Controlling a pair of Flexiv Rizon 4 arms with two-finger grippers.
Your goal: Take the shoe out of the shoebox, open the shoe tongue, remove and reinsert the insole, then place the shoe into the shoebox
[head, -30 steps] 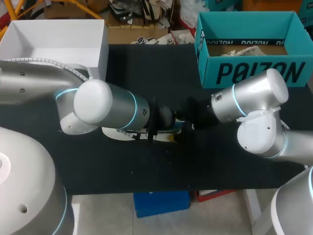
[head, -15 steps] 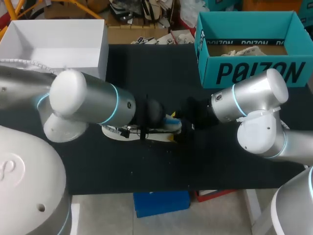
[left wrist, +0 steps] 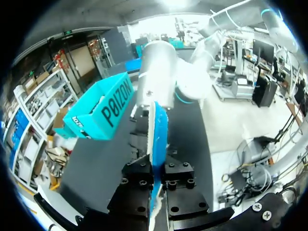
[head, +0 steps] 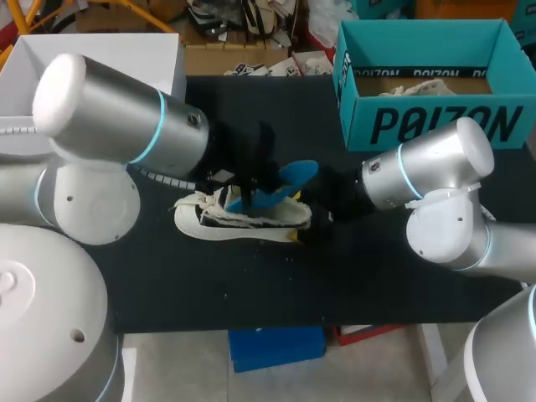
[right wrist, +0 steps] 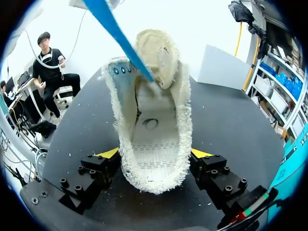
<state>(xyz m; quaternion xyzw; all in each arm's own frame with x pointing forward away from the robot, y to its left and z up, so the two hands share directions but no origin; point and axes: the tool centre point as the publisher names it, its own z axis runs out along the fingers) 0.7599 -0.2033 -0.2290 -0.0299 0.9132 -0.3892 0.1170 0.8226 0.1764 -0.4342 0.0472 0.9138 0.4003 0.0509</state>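
Both clenched: left gripper [left wrist: 154, 167] on the blue insole [left wrist: 158, 130] above the shoe [head: 219, 223], right gripper [right wrist: 154, 153] around its heel.

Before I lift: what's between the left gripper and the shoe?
The blue insole: one end clamped in the left gripper, the other at the shoe opening. Wrist views show it.

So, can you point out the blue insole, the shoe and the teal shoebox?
blue insole [head: 280, 186]: head view, its middle part.
shoe [right wrist: 154, 142]: right wrist view, its inner floor.
teal shoebox [head: 435, 126]: head view, its front wall.
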